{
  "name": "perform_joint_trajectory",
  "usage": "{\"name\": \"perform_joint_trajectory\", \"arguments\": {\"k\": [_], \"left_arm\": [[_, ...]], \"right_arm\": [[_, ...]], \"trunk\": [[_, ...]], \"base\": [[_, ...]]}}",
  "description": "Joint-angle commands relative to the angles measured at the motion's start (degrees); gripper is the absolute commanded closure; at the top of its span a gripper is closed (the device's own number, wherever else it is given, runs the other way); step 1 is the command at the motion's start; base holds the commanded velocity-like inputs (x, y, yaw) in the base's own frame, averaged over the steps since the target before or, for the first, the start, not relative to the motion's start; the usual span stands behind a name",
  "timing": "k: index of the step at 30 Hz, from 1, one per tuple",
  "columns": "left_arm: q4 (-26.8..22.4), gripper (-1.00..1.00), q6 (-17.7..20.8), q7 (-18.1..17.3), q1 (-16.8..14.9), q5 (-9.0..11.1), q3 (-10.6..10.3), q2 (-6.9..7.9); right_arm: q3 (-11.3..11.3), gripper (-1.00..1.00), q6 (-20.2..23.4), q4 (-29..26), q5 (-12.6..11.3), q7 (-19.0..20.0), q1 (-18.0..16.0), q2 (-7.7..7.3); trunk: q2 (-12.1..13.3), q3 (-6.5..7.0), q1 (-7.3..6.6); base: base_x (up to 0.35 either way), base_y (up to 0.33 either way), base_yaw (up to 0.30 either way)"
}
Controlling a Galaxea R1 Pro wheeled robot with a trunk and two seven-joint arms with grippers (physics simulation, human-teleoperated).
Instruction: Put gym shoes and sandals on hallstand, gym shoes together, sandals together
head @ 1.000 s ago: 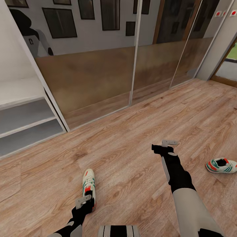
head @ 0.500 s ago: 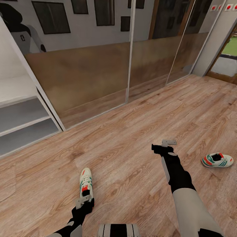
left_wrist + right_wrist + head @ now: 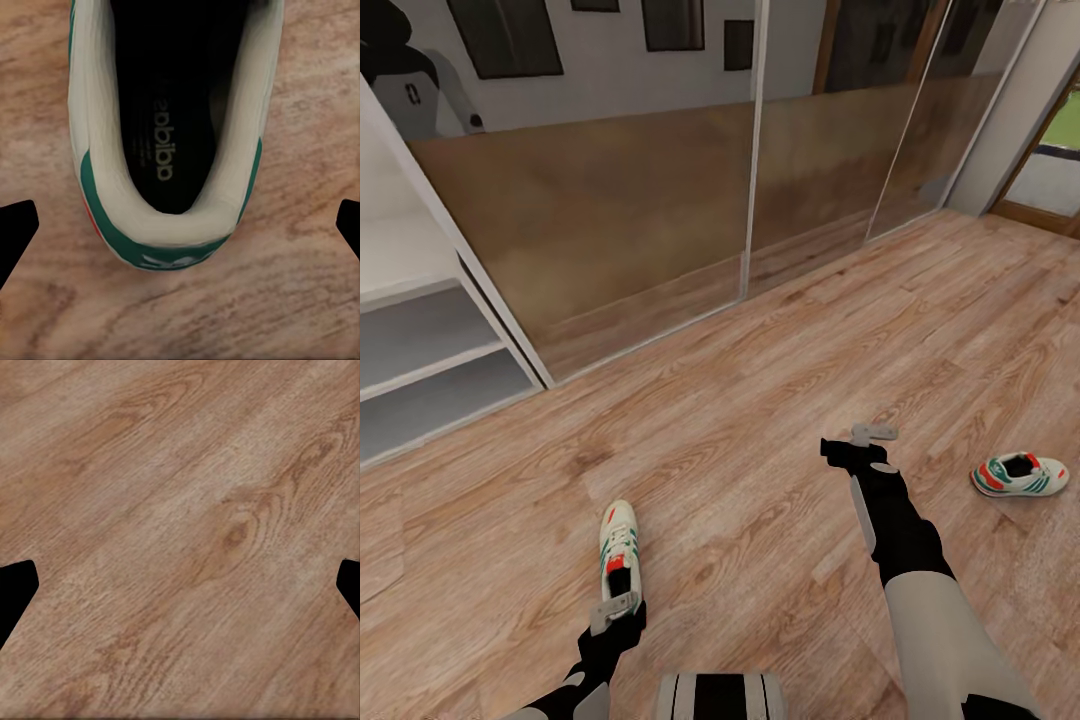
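Progress: neither gym shoe seen here had reached the rack. Near gym shoe [image 3: 620, 548] lay flat on the corridor floor [image 3: 760, 400], toe pointing away from the robot, heel just under the left hand [image 3: 614, 613]. Far gym shoe [image 3: 1019, 474] lay on its sole, well apart, out toward the floor's right edge. Hallstand [image 3: 430, 370] at the floor's far left edge: the two shelf levels in view looked bare. Sandals unaccounted for. Judged: four placements and both pairings left.

Left hand: released, fingers spread wide either side of the shoe heel in the wrist view [image 3: 169, 247], apparently not touching it. Looked poised for a heel grasp. Right hand [image 3: 874, 433]: released, hanging over bare planks, gripping nothing.

Materials: shoe upper cream, padded collar rounded and soft-looking, green heel tab, red-orange tongue, dark insole with printed lettering. Floor matte wood-grain plank with knots. Hallstand flat, pale, hard-edged panels. Mirrored sliding doors [image 3: 660, 200] behind, glossy
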Motion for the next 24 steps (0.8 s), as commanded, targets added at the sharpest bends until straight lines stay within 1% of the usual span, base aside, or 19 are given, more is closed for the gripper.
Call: {"name": "perform_joint_trajectory", "arguments": {"k": [1, 5, 14, 22, 24], "left_arm": [[0.05, -1.0, -0.17, -0.13, -0.01, 0.08, 0.22, -0.01], [0.04, -1.0, -0.17, -0.11, -0.03, 0.08, 0.22, -0.01], [0.04, -1.0, -0.17, -0.11, -0.02, 0.08, 0.22, -0.01], [0.03, -1.0, -0.17, -0.12, -0.01, 0.08, 0.22, -0.01], [0.03, -1.0, -0.17, -0.12, -0.01, 0.08, 0.22, -0.01]], "right_arm": [[-0.12, -1.0, 0.32, -0.08, 0.49, 0.08, -0.03, 0.06], [-0.1, -1.0, 0.32, -0.08, 0.49, 0.08, -0.03, 0.06], [-0.18, -1.0, 0.32, -0.08, 0.49, 0.08, -0.03, 0.06], [-0.19, -1.0, 0.33, -0.08, 0.49, 0.08, -0.03, 0.06], [-0.19, -1.0, 0.31, -0.08, 0.49, 0.08, -0.03, 0.06]], "trunk": [[-0.02, -0.09, -0.01], [-0.02, -0.37, -0.01], [-0.14, -2.6, 0.22], [-0.14, -3.17, 0.22], [-0.17, -3.65, 0.27]], "base": [[0.0, 0.0, -0.002], [0.0, 0.0, 0.0], [0.0, 0.0, 0.0], [0.0, 0.0, 0.0], [0.0, 0.0, 0.0]]}}
